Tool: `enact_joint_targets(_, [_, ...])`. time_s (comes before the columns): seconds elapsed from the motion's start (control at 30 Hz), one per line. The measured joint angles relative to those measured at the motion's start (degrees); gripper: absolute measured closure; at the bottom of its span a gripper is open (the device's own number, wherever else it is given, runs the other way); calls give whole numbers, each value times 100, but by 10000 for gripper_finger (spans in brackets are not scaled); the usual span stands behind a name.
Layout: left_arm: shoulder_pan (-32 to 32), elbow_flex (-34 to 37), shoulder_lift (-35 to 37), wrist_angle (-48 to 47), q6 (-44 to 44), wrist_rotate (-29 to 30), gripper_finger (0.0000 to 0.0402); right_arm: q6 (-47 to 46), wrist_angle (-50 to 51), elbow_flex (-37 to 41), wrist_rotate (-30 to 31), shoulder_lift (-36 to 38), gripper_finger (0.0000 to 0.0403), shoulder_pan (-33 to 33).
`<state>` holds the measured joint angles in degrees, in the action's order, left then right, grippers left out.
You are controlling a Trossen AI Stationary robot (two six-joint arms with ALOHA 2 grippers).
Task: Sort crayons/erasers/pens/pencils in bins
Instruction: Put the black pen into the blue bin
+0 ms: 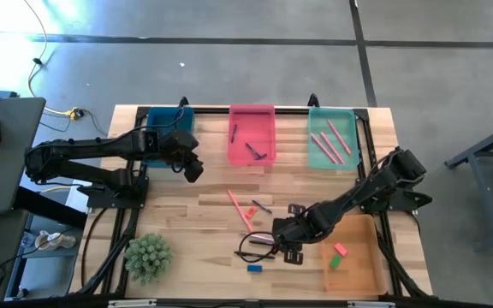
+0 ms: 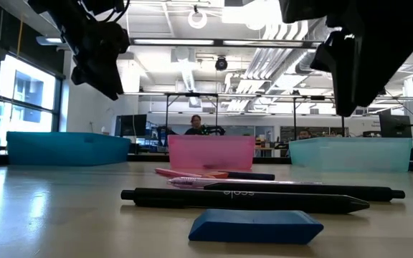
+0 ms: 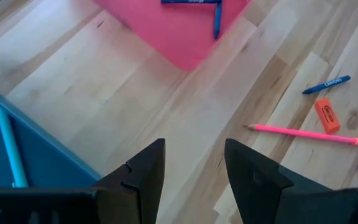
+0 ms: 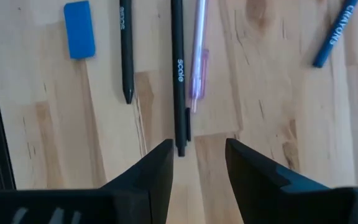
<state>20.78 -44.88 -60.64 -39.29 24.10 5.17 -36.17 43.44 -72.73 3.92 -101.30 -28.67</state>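
Note:
Two black pens (image 4: pixel 178 74) (image 4: pixel 125 50) and a clear purple pen (image 4: pixel 197 62) lie side by side on the table near its front middle. A blue eraser (image 4: pixel 79 37) lies flat beside them, and a blue crayon (image 4: pixel 335 32) lies farther off. My right gripper (image 4: pixel 197 162) (image 1: pixel 287 248) hangs open just above the end of the longer black pen and touches nothing. My left gripper (image 3: pixel 194 171) (image 1: pixel 193 168) is open in the air between the dark blue bin (image 1: pixel 168 128) and the pink bin (image 1: pixel 252 133).
A pink pencil (image 3: pixel 306 132), an orange eraser (image 3: pixel 327 115) and a blue crayon (image 3: pixel 326 84) lie mid-table. The teal bin (image 1: pixel 332 158) holds pink sticks. The orange bin (image 1: pixel 358 278) holds a pink (image 1: pixel 341 250) and a green eraser (image 1: pixel 334 262). A small plant (image 1: pixel 148 257) stands front left.

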Motion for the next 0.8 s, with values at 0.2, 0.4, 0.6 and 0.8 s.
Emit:
enact_joint_targets(0.2, [0, 0, 0, 2, 131, 17, 245, 20, -491, 287, -4, 0, 263, 0])
enact_joint_targets(0.4, [0, 0, 0, 4, 147, 110, 245, 55, -798, 464, -14, -2, 263, -7])
enact_joint_targets(0.6, [0, 0, 0, 7, 147, 173, 245, 265, -886, 466, 36, -45, 263, -27])
enact_joint_targets(0.8, [0, 2, 0, 11, 230, 171, 245, 231, -1063, 466, -145, -464, 263, -112])
